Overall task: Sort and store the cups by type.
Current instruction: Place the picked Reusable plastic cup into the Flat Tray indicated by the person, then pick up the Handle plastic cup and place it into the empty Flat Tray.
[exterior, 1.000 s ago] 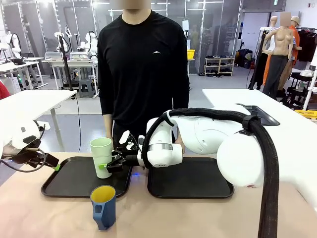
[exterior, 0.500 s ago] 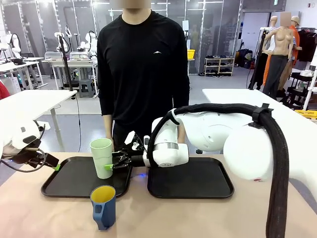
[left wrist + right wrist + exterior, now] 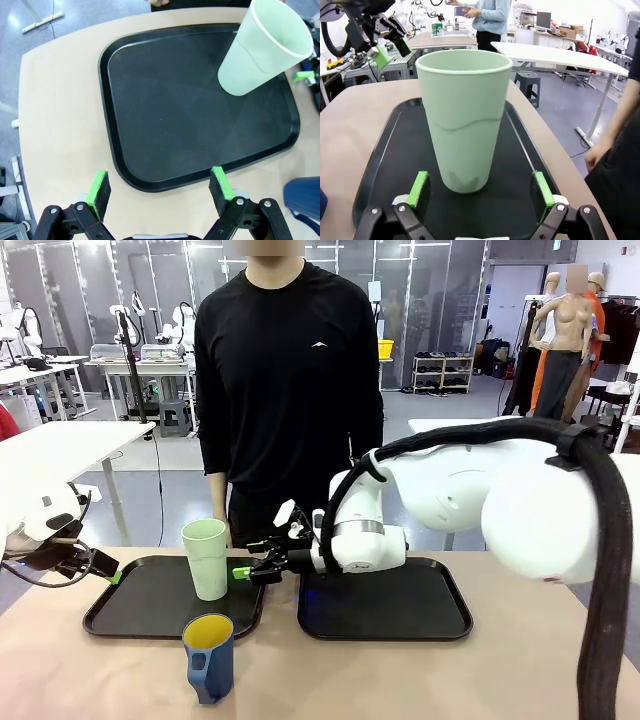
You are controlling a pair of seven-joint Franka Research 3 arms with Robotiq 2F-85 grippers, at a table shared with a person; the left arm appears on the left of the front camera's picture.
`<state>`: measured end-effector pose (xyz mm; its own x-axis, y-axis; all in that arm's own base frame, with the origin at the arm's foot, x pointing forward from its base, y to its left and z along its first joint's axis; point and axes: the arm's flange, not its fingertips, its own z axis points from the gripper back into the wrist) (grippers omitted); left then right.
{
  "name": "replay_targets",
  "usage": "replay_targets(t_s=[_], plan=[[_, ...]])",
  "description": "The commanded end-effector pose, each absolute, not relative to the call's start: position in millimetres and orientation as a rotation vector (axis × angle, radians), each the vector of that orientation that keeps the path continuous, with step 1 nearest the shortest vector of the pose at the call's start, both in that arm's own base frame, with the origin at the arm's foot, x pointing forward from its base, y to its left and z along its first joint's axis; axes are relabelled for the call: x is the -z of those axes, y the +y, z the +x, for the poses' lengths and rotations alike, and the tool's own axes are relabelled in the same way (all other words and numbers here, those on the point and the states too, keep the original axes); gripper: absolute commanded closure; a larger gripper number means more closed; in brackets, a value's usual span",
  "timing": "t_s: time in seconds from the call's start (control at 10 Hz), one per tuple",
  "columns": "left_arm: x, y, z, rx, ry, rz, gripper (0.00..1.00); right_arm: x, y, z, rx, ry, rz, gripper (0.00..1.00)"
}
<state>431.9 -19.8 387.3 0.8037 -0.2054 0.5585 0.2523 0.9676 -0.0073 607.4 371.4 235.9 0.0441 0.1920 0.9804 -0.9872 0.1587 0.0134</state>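
A tall mint-green tumbler stands upright near the right end of the left black tray. My right gripper hovers just to its right, open and empty, a small gap from the cup. In the right wrist view the tumbler rises just beyond the spread green pads of that gripper. A dark blue mug with a yellow inside sits on the table in front of the tray. My left gripper waits open at the tray's left end; its own view shows the gripper, tray, tumbler and mug edge.
A second black tray lies to the right, under the right arm. A person in black stands at the far side, one hand hanging near the table edge. The table in front of both trays is bare apart from the mug.
The right gripper, which stood around the tumbler a second ago, has drawn back to the right, leaving the cup standing on the tray. The left arm has not moved.
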Motion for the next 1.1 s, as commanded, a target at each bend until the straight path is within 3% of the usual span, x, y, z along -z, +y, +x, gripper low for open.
replay_targets(t_s=[0.0, 1.0], plan=[[-388, -20, 432, 0.245, -0.591, -0.083, 0.00, -247, 344, 588, -1.147, -1.157, 0.951, 0.00], [-388, -20, 432, 0.245, -0.591, -0.083, 0.00, -249, 340, 602, -1.135, -1.134, 0.958, 0.00]])
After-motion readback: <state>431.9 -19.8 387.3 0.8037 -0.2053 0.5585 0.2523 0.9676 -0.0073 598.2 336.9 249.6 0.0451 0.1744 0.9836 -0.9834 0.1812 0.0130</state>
